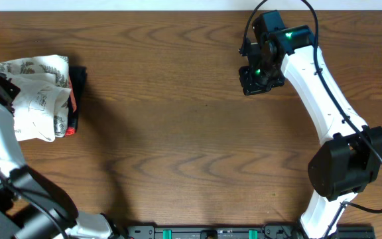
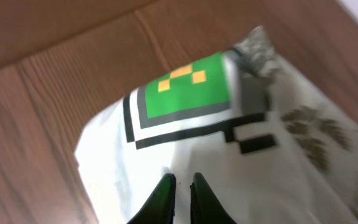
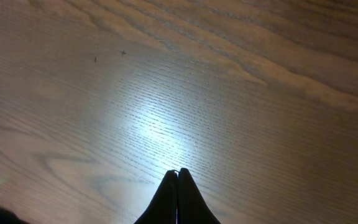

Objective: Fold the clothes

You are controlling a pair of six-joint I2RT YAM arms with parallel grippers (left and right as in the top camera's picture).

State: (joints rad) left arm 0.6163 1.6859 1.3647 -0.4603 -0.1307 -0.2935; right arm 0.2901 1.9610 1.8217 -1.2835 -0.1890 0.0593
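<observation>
Folding looks barely started: the white T-shirt (image 2: 185, 149) lies bunched at the desk (image 1: 191, 133) edge, left fingers (image 2: 162, 198) pinching it; right fingers (image 3: 168, 196) pressed together, empty.

The overhead camera looks straight down on the table (image 1: 178, 133) from high up, with both arms in frame and their bases at the lower edge. The left wrist camera looks along the left gripper (image 2: 182, 182), very near and tilted, onto the shirt (image 2: 185, 158) just ahead of the tips. Overhead shows that same shirt at its left edge. The right wrist camera looks past the right gripper (image 3: 178, 174) at bare wood close ahead, a patch overhead holds at upper right.
</observation>
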